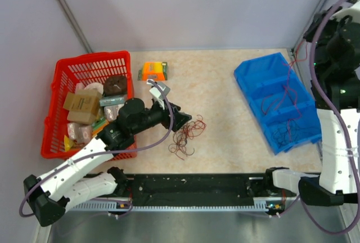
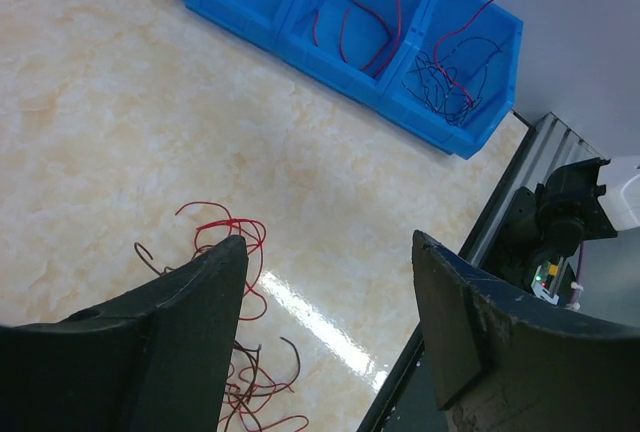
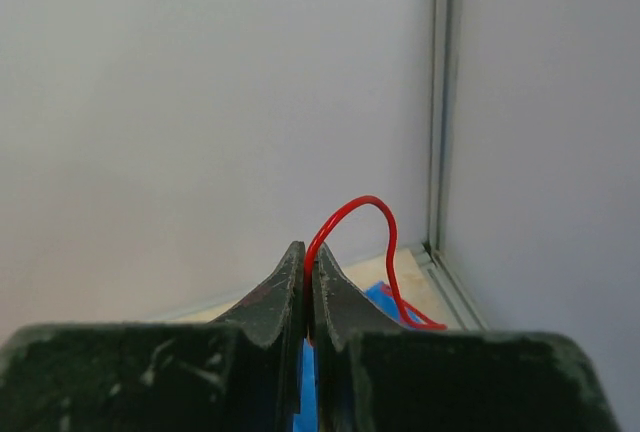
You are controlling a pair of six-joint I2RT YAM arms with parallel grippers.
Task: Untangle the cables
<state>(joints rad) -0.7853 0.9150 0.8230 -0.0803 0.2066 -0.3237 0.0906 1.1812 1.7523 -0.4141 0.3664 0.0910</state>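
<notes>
Counted: one loose bundle of thin dark red and dark brown cables [image 1: 185, 135], one blue plastic bin [image 1: 278, 99] with three compartments, one red mesh plastic basket [image 1: 61, 105] packed with mixed goods, and one small orange block [image 1: 153, 70].

The bundle lies on the beige marble-pattern table [image 1: 225, 85], just left of centre in the top view and a little above the black rail [image 1: 191, 188] along the table's near edge. In the left wrist view two bin compartments hold wires: red in the middle one, dark and red mixed in the right one.

The left gripper [image 1: 188, 120] is released, jaws wide apart, at the bundle's upper-left edge. It is well above the strands and does not touch them.

The right gripper [image 3: 307, 282] is raised at the upper right and clenched on one red wire [image 3: 352, 204], which arches out of the closed tips and drops toward the bin.

Bare table runs between bundle and bin. The basket sits close at the left arm's side, and the bin's lower corner is near the table edge.
</notes>
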